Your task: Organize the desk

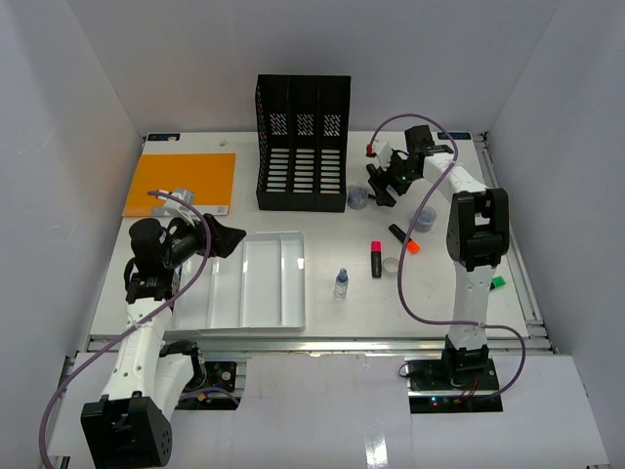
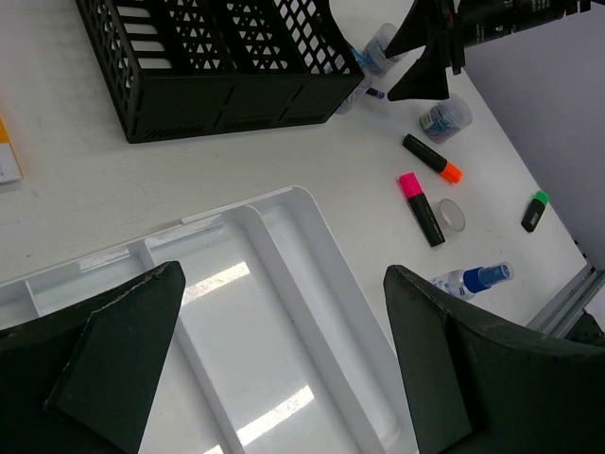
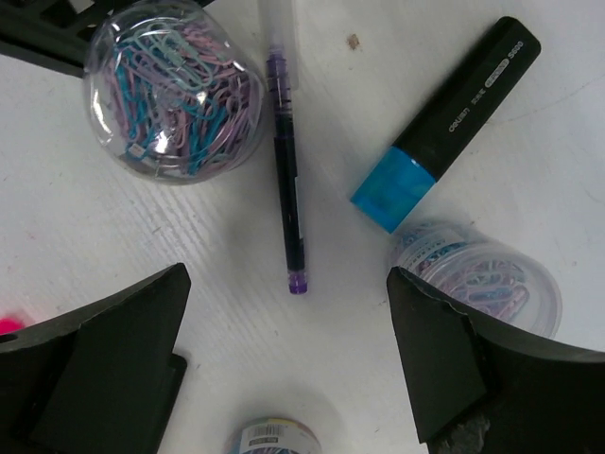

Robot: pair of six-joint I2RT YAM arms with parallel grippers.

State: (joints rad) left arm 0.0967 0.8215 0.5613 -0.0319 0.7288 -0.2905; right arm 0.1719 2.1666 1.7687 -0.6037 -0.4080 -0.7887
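Right hand: it's hovering low over the worktop with both fingers spread wide, gripping nothing.
Under the right hand: a purple pen is lying flat right in the gap, running lengthwise away from the wrist.
Either side of that gap: a blue highlighter is sitting just beyond the right finger. A paper clip tub is sitting beyond the left finger, a second tub is tucked by the right fingertip, and a third is peeking in close to the wrist.
Left hand: it's also hanging open and empty, above the white compartment tray.
Ahead of the left hand: the black mesh file organizer is standing past the tray. Off to its right, a pink highlighter, an orange one, a green one and a small spray bottle are lying loose.
Worktop: it's carrying everything, with the clutter bunching around the right hand and the tray looking bare.
Step in hand: I'm guessing the right hand is lining up on the pen for a first pick.
Next move: probably dropping straight down and closing across the pen's barrel. The pen is thin and flat, so the fingers need to get nearly to the surface, and the tubs are crowding in, so a bump looks likely.
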